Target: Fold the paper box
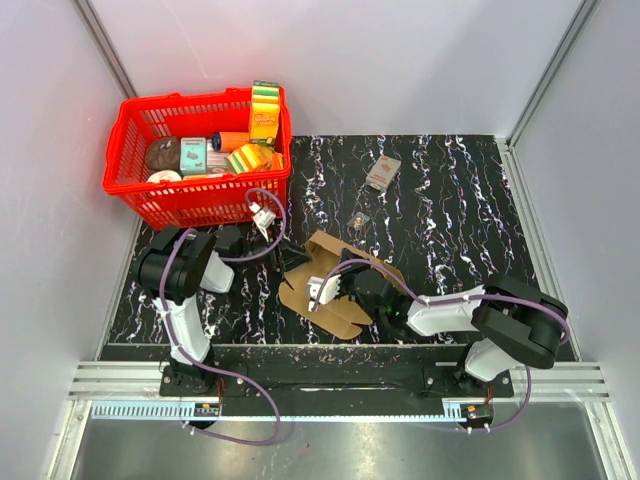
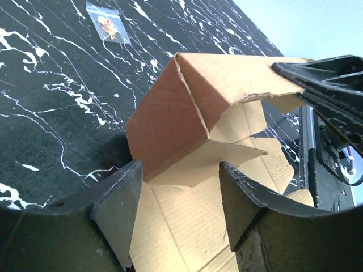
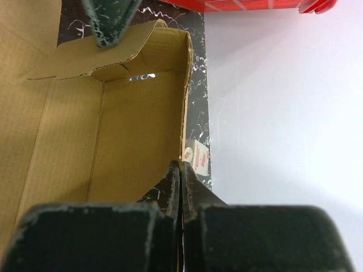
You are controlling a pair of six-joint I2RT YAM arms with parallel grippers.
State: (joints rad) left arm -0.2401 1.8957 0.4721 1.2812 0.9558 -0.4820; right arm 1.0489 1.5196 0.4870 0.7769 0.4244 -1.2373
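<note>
The paper box point(image 1: 340, 318) lies on the black marbled desk point(image 1: 460, 220), between the two sets of jaws, and it is only partly folded. Its base is flat on the desk and some walls are raised.

The right jaws are together, clamped on the thin upper edge of one raised wall of the paper box. In the right wrist view the two dark fingers point(image 3: 170, 181) meet with the cardboard edge going in between them. To the left of these jaws the brown inside of the box point(image 3: 68, 141) is open, with a flap bent over at the far end. Well away from the right jaws, toward the back of the desk, a small printed packet point(image 3: 197, 157) lies.

The left jaws are apart. In the left wrist view the two fingers point(image 2: 116, 207) stand on both sides of a folded corner of the box point(image 2: 170, 119), which rises just in front of them. The flat base sheet runs under and between them. I cannot tell if these fingers touch the cardboard. Beyond the folded corner, far from the left jaws, a small clear bag point(image 2: 108, 25) lies on the desk.

In the top view a red basket point(image 1: 135, 190) with several packets stands behind the left jaws, well apart from the box. The grey-and-red packet point(image 1: 382, 172) lies far beyond the right jaws.
</note>
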